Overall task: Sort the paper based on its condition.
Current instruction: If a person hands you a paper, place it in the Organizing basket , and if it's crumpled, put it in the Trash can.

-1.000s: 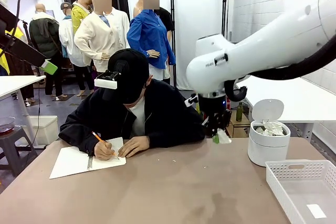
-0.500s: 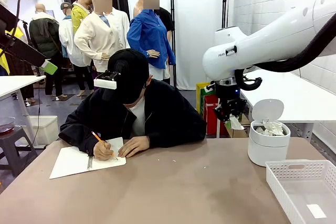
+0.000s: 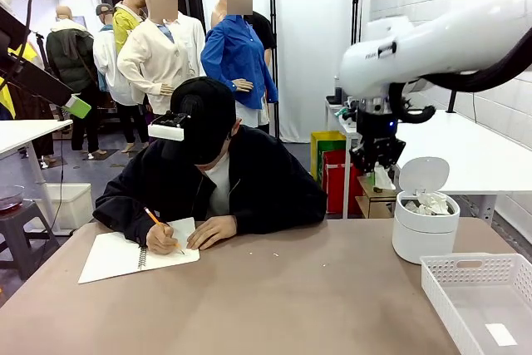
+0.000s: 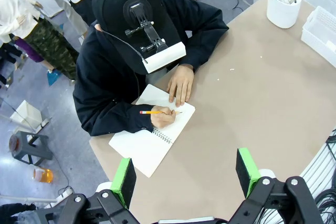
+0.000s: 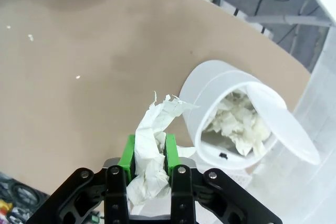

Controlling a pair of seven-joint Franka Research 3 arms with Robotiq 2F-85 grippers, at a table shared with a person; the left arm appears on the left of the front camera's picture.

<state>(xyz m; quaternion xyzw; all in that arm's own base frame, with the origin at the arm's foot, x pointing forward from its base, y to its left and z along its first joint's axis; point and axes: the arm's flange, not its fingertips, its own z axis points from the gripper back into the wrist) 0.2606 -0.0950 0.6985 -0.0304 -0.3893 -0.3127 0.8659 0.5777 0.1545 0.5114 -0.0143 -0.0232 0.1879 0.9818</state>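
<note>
Pretty slim pickings for text here; the one bit of lettering sits on the white right arm (image 3: 432, 43) in the front view, a small dark mark on its housing near the wrist joint; it's too small and tilted to actually read. The open notebook (image 3: 133, 253) under the person's pencil looks blank from the front, and from the left wrist view too; no lines of writing can be made out on it. No labels show on the white bin (image 3: 425, 226) or the white basket (image 3: 478, 297).
</note>
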